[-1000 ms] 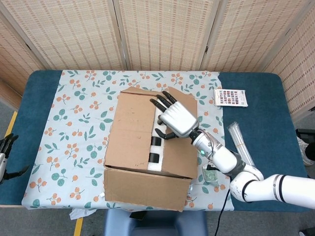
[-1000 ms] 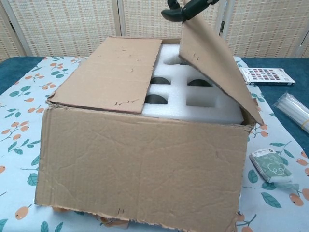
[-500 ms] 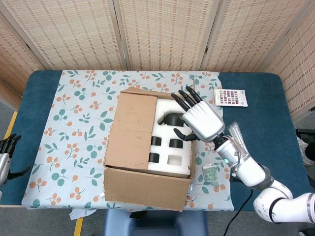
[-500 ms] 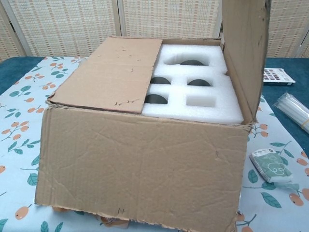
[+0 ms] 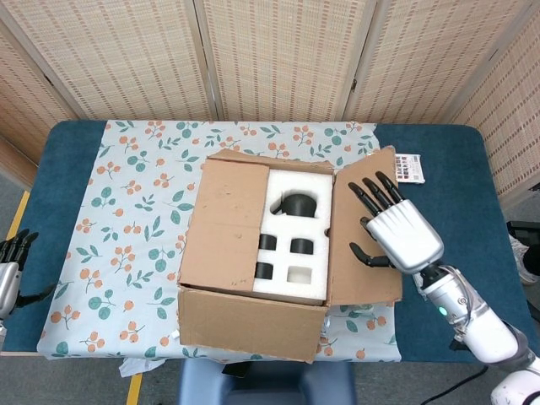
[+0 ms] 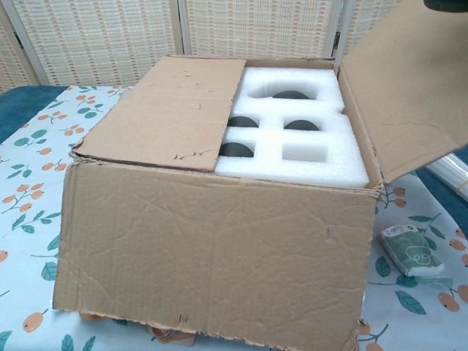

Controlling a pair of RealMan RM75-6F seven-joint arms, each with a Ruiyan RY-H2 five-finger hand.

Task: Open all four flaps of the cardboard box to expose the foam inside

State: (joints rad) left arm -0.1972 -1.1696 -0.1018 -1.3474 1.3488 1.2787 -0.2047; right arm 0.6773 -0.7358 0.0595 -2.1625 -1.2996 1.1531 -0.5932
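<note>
The right hand point(image 5: 396, 236) was at the box's right side, fingers spread apart and gripping nothing, its palm side against the upper face of the box's right flap point(image 5: 363, 236), which it had pushed outward. The risk, as I judged it, was springback: the flap stood tilted up in the chest view, not folded flat, so lifting the hand away could let the creased cardboard swing inward over the foam point(image 5: 295, 245). Pressing too hard could also drag the whole cardboard box point(image 5: 253, 325) sideways on the floral cloth point(image 5: 126, 202).

Just to the hand's left, the white foam showed its dark round pockets. Beyond that, the left flap point(image 5: 228, 224) lay closed over the other half, not yet opened. Past the hand's fingertips, a small printed card point(image 5: 409, 166) peeked out from behind the flap's far corner.

Far off at the table's left edge, the left hand point(image 5: 10, 270) hung idle, fingers loosely apart, holding nothing.
</note>
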